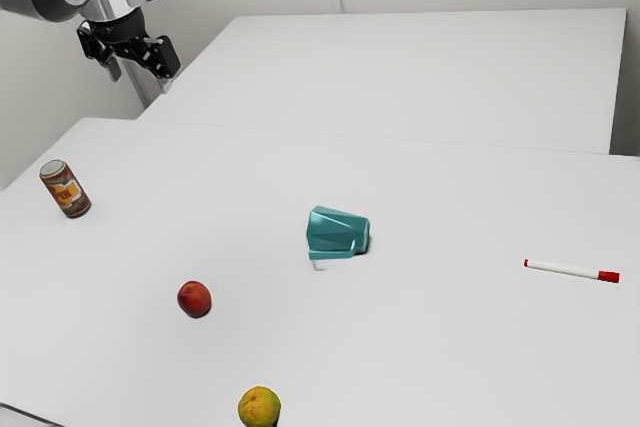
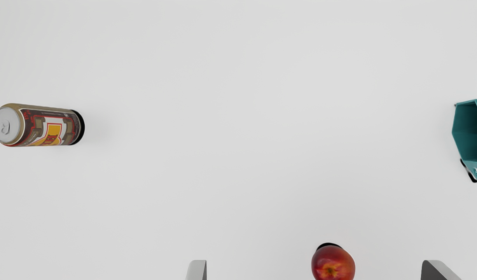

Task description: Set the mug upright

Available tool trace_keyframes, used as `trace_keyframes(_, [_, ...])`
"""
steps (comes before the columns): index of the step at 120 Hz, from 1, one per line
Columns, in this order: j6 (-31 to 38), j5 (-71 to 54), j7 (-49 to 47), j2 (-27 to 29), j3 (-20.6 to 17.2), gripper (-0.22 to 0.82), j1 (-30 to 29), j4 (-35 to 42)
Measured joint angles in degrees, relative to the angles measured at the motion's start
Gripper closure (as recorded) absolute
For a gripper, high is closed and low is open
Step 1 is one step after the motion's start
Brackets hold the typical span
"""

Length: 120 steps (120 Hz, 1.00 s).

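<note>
A teal faceted mug (image 1: 337,234) lies on its side near the middle of the table in the exterior view, its handle down toward the tabletop. The wrist view catches the mug (image 2: 470,130) partly cut off by the edge, with its hollow mouth and handle showing. High above the table, at the exterior view's upper left, hangs the gripper (image 1: 138,85), well away from the mug. Its two fingertips stand wide apart in the wrist view, the gripper (image 2: 314,268) open and holding nothing; the peach seen between them is far below on the table.
An upright can (image 1: 66,189) stands at the exterior view's left. The red peach (image 1: 194,299) and a yellow-green fruit (image 1: 259,407) lie nearer the camera. A white marker with red ends (image 1: 570,270) lies at the exterior view's right. Behind is another white surface (image 1: 430,77).
</note>
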<state>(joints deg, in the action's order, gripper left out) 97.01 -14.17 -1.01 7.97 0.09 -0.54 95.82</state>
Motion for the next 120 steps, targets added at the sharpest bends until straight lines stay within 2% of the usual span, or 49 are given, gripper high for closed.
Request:
trace_keyframes(44, [1.3,0.3,0.0,0.7,-0.2,0.0,0.0,0.1])
trace_keyframes(64, [1.8,12.1,-0.5,-0.9,-0.2,0.0,0.0,0.9])
trace_keyframes(75, [2.0,18.8,-1.5,-1.8,1.0,0.0,0.2,4.2])
trace_keyframes(98, [4.0,30.3,-3.2,-7.1,2.5,0.0,-1.4,10.2])
trace_keyframes(120, [6.2,38.6,-4.2,-11.8,2.7,0.0,-2.8,12.4])
